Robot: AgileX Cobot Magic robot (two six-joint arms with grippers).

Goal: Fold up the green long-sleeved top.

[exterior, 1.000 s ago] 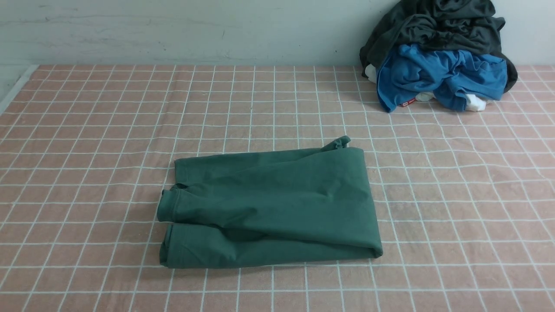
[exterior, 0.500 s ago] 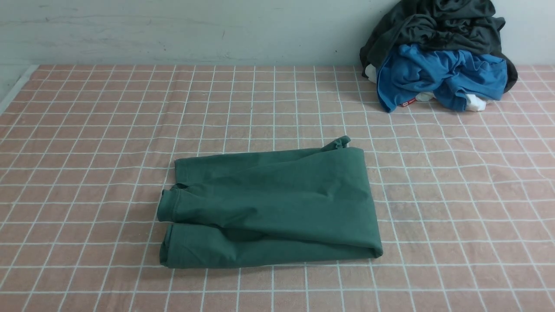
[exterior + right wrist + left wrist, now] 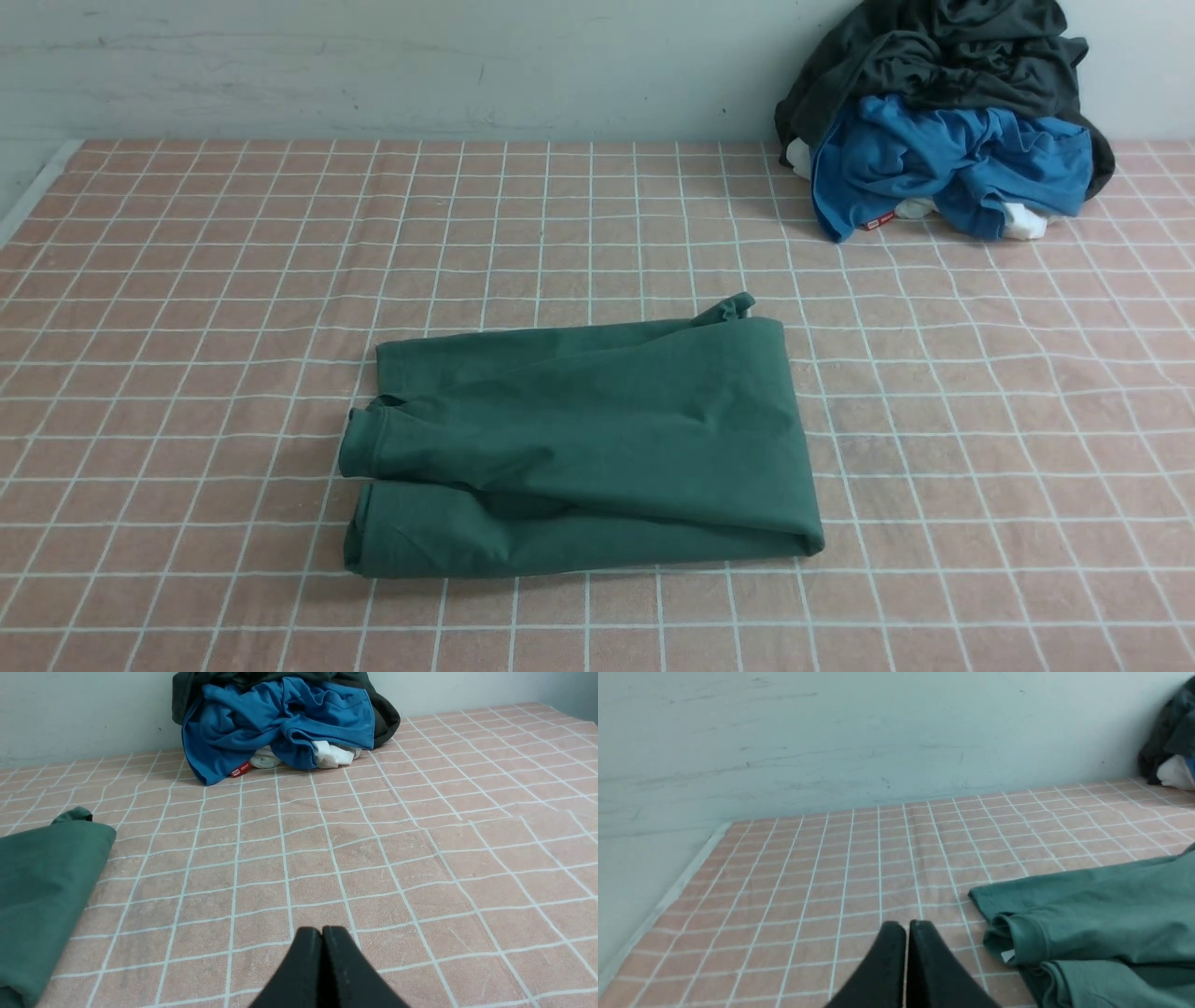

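Note:
The green long-sleeved top (image 3: pixel 583 443) lies folded into a compact rectangle in the middle of the pink checked cloth (image 3: pixel 187 280), its ribbed neck at the left end. Neither arm shows in the front view. In the left wrist view my left gripper (image 3: pixel 906 926) is shut with nothing in it, above bare cloth beside the top's (image 3: pixel 1101 914) neck end, where a small white label (image 3: pixel 1008 955) peeks out. My right gripper (image 3: pixel 322 931) is shut and empty too, over bare cloth to the side of the top's (image 3: pixel 42 891) other end.
A heap of clothes sits at the back right against the wall: a dark charcoal-grey garment (image 3: pixel 943 51) over a bright blue one (image 3: pixel 943 163), with white fabric (image 3: pixel 1022 222) beneath. The cloth's left edge (image 3: pixel 33 191) meets a pale surface.

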